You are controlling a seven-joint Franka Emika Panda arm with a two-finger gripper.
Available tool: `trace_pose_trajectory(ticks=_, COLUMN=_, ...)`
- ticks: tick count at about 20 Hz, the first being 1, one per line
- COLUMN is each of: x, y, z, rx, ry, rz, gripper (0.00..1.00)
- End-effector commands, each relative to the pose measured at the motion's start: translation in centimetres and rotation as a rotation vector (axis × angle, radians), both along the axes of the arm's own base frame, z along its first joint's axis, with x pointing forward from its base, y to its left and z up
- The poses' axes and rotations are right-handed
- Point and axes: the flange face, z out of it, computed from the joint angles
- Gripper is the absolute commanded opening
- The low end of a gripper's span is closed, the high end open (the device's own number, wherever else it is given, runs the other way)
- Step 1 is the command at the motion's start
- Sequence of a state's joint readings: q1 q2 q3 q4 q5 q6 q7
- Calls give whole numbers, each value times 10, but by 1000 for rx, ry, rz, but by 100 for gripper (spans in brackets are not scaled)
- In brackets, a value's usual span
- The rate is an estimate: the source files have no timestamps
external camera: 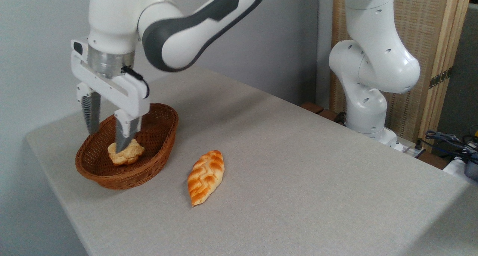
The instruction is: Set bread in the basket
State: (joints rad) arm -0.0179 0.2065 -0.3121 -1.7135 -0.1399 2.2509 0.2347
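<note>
Sitting in 1 basket [160, 136]: 1 bread [129, 156], hand [106, 141] open above; 1 braided loaf [206, 177] on table [298, 181].

One fingertip [122, 143] hides part of the bread [126, 155]. The counter [298, 174] runs off the bottom and right edges.

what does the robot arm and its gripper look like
The arm has glossy white rounded shells with dark grey joint sections and a silver metal wrist ring. The gripper has a white boxy body, a black cable looping along it, and two grey ribbed fingers.
</note>
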Motion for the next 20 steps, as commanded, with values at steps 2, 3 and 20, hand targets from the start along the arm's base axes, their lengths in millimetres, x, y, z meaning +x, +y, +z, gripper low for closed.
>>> trace_pose_trajectory(ticks=2, x=-21, y=51, z=28, rx=164, ry=82, rz=-81, gripper=100)
trace_pose_trajectory(ticks=3, x=-24, y=63, z=30, rx=186, ry=105, rz=-125, gripper=100)
trace_pose_trajectory(ticks=20, x=-42, y=195, z=62, rx=261, ry=155, rz=-311, gripper=100)
